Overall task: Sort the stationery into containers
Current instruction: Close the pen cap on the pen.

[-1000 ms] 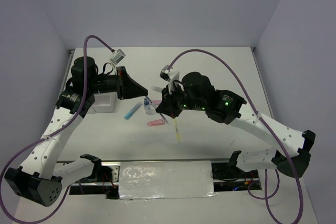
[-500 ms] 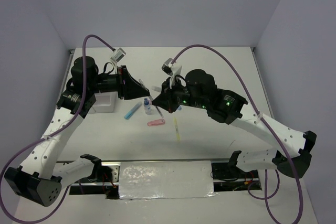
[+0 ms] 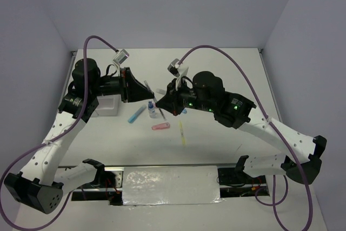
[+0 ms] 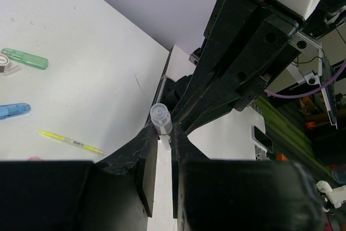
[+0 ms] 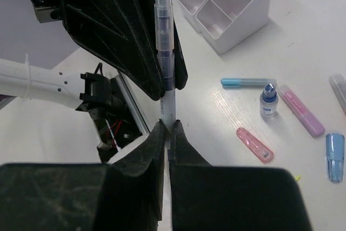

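The right fingers (image 5: 147,150) are clenching a translucent pen (image 5: 164,31) near its middle and holding it in the air over the middle of the worktop (image 3: 227,68), a little toward the left edge. The left fingers (image 4: 135,158) are pinching the same pen from the opposite side. Its clear capped end is sitting in the narrow gap between them and filling it, so both arms are gripping the one pen at once, tip to tip. The white four-compartment organizer (image 5: 243,20) is standing near the left edge of the worktop, and the left arm is covering much of it in the overhead view. The other stationery is lying loose around the middle of the worktop, outside the organizer. A small blue-capped bottle (image 5: 268,100) is standing upright, with a blue marker (image 3: 136,114) lying just beside it on the organizer's side and a pink marker (image 5: 301,111) lying just beside it on the other side. A short pink piece (image 5: 254,144) is lying near the bottle, toward the near edge. A thin yellow pen (image 3: 182,132) is lying apart from the rest, closer to the near edge. A short blue piece (image 5: 335,156) is lying past the pink marker, and a green marker (image 4: 24,58) is showing in the left wrist view.
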Motion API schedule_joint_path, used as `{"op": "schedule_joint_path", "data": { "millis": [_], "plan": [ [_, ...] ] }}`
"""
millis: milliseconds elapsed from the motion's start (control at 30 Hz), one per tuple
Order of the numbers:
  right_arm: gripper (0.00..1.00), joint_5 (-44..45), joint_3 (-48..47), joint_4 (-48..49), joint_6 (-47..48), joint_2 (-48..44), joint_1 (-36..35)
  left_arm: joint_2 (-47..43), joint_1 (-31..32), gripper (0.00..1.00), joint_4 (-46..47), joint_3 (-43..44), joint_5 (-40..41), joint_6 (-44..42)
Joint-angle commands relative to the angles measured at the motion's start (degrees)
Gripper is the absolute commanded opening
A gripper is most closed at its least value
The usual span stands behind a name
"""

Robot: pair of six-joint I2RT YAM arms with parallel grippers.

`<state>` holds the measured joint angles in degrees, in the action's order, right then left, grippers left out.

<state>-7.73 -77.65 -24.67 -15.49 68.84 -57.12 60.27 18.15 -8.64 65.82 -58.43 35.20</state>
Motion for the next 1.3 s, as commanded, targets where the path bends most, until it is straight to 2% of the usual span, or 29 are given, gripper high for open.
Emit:
{"op": "schedule_joint_path", "data": {
  "millis": [0, 167, 200, 233, 267, 333, 367, 533, 600, 700, 733, 800, 833, 933, 967, 1000, 1100, 1267],
  "plan": [
    [0.00, -1.1, 0.5, 5.1, -0.5, -2.0, -0.1, -1.3, 0.6, 0.00, 4.2, -0.1, -2.5, 0.3],
    [0.00, -5.1, 2.9, 7.8, 0.2, -3.4, 0.0, -2.3, 0.6, 0.00, 7.0, 0.3, -3.4, 1.0],
    [0.03, -5.5, 3.9, 8.5, 0.3, -3.9, 0.0, -2.6, 0.6, 0.00, 7.9, 0.1, -3.6, 2.1],
    [0.08, -5.6, 4.4, 8.9, 0.2, -4.2, 0.1, -2.8, 0.6, 0.00, 8.2, -0.1, -3.5, 2.7],
    [0.22, -6.1, 4.9, 9.4, 0.4, -4.6, 0.1, -3.1, 0.6, 0.00, 10.9, -0.2, -3.7, 3.2],
    [0.32, -6.9, 6.4, 10.9, 0.4, -5.1, 0.2, -3.2, 0.6, 0.00, 12.5, -0.2, -4.0, 5.1],
    [0.43, -7.0, 6.9, 11.5, 0.1, -5.6, 0.3, -2.9, 0.7, 0.00, 12.7, 0.0, -4.1, 5.4],
    [0.44, -8.5, 7.6, 13.0, -0.2, -5.3, 0.4, -2.2, 1.2, 0.00, 14.4, 1.2, -5.8, 6.6],
    [0.43, -9.1, 7.3, 13.5, -0.2, -5.0, 0.6, -1.8, 1.7, 0.00, 12.3, 1.9, -6.3, 4.8],
    [0.25, -10.8, 6.7, 14.6, -0.8, -4.6, 0.6, -1.6, 2.3, 0.00, 10.3, 2.6, -6.5, 2.6],
    [0.15, -12.0, 6.6, 15.0, -0.9, -4.4, 0.4, -1.6, 2.5, 0.00, 9.6, 2.6, -6.5, 2.3],
    [0.09, -13.8, 6.2, 15.8, -1.4, -3.7, 0.5, -1.6, 2.9, 0.00, 9.6, 2.2, -6.5, 2.4],
    [0.00, -14.2, 6.2, 16.0, -1.8, -3.4, 0.4, -1.8, 3.1, 0.00, 10.1, 2.1, -6.5, 2.6],
    [0.00, -13.1, 6.8, 16.3, -2.2, -3.4, 0.4, -2.1, 3.4, 0.15, 6.5, 3.6, -4.0, 1.1],
    [0.00, -11.5, 7.3, 16.0, -2.3, -3.7, 0.5, -2.0, 3.4, 0.31, 4.4, 5.8, -3.2, -1.5],
    [0.00, -10.7, 7.6, 16.0, -2.4, -3.9, 0.4, -1.8, 3.4, 0.41, 2.2, 6.8, -1.2, -3.2],
    [0.00, -9.5, 7.6, 14.9, -2.1, -4.2, 0.6, -1.3, 3.4, 0.61, -0.1, 9.1, 1.5, -4.1],
    [0.00, -8.6, 6.6, 13.4, -2.1, -4.1, 0.4, -0.2, 3.4, 0.66, -1.6, 11.3, 7.0, -3.2]
  ]
}}
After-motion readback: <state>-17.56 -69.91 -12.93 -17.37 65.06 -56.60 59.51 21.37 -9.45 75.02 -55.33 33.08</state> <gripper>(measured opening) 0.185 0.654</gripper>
